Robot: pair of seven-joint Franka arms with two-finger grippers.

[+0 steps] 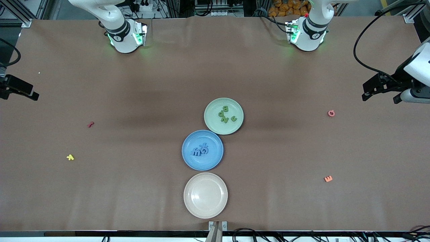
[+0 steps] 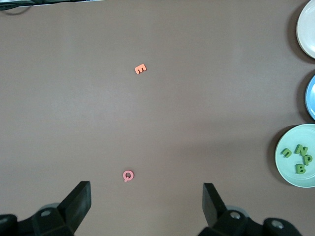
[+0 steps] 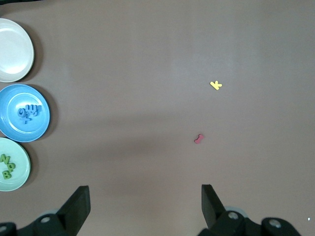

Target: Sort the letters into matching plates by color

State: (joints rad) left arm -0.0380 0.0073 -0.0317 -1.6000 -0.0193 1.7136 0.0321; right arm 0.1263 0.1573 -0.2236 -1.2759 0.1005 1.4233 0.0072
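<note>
**Q:** Nearest your front camera, what do you log?

**A:** Cream plate (image 1: 205,195), nothing in it. Blue plate (image 1: 202,150) next in the row, holding the blue letters (image 1: 200,150) in a touching cluster. Green plate (image 1: 223,116) farthest, holding four green letters (image 1: 226,114), loosely spread.

**Q:** And the strays relative to your grippers?

**A:** Toward the left arm's end: pink Q (image 2: 128,175) near the left gripper (image 2: 146,199), orange E (image 2: 140,69) well apart from it, long axis tilted slightly. Toward the right arm's end: red piece (image 3: 199,139) nearer the right gripper (image 3: 145,200) than yellow K (image 3: 215,85); red piece's long axis lies diagonal.

**Q:** Arm pose?

**A:** Both arms are at the table's ends, clear of the plates, each with fingers spread wide and holding nothing.
</note>
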